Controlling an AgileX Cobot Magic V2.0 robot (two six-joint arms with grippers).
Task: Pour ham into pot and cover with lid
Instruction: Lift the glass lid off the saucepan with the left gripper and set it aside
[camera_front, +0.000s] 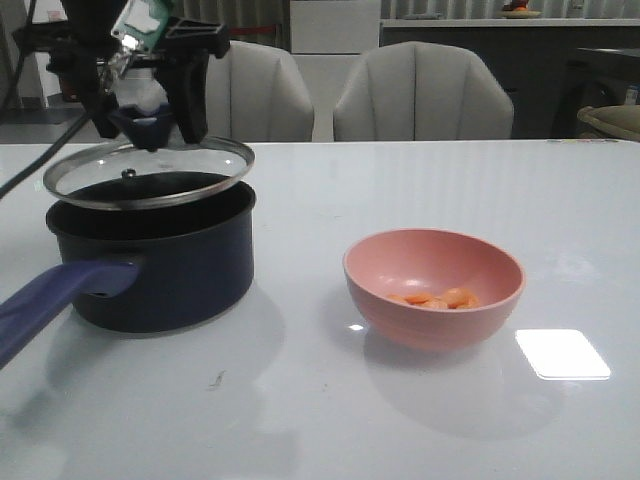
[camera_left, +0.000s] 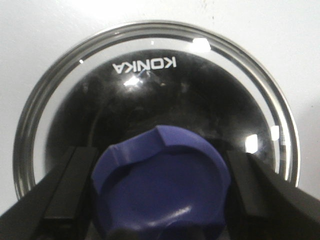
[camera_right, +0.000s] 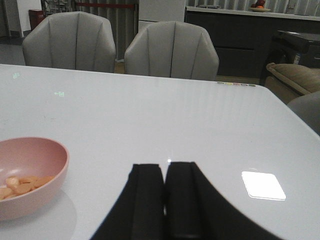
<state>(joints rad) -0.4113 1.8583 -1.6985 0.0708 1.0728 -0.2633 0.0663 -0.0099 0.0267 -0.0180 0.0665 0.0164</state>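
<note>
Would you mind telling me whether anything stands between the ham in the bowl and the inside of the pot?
Yes: the lid, gripped at its knob by the left gripper, is held just above the mouth of the pot. The ham lies in the pink bowl.

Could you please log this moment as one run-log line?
left gripper: shut on lid knob, above pot | right gripper: shut, empty | ham: in pink bowl
</note>
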